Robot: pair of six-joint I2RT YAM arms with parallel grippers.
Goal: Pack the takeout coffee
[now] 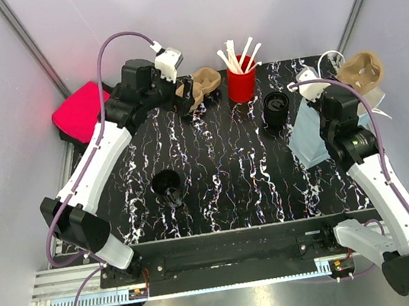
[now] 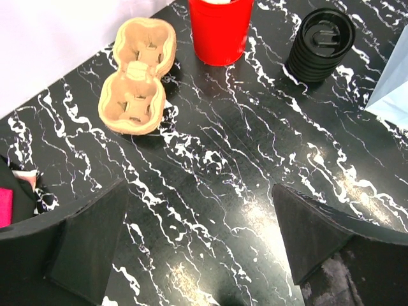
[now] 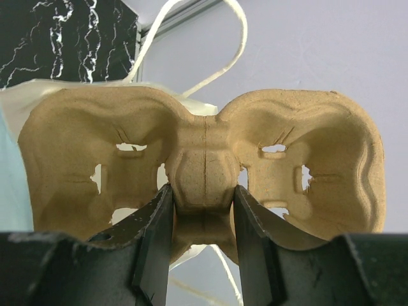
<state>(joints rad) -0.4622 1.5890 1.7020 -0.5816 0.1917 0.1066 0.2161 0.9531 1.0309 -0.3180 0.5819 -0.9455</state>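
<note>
Takeout coffee [image 1: 276, 107], a small black ribbed paper cup under a black plastic lid, stands upright and untouched on the rear half of the table, with our two arms flanking it.

At our right gripper [image 3: 203, 191], the two black fingers are clamped on the narrow middle bridge of a brown moulded-pulp cup carrier [image 3: 204, 150]. One finger presses each side, and the carrier's two wells spread left and right, facing the wrist camera. We hold that carrier at the rear right corner of the black, white-veined marble tabletop [image 1: 233, 187]. Just beside the right wrist lies a light-blue paper bag [image 1: 307, 138]. The coffee sits just left of the bag, near it but apart.

Our left gripper [image 2: 199, 191] hangs over the rear left of the table, fingers spread wide with nothing between them. Ahead of it in the wrist view, a second brown pulp carrier [image 2: 137, 80] rests flat on the tabletop. To its right stands a red cup [image 2: 220, 29] holding white stirrers [image 1: 240, 55], and right of that again the coffee, lid up.

Toward the front left sits a lidless black cup [image 1: 168, 185]; we cannot tell whether it is upright. A bright pink pad [image 1: 79, 110] lies off the table's rear left edge.
</note>
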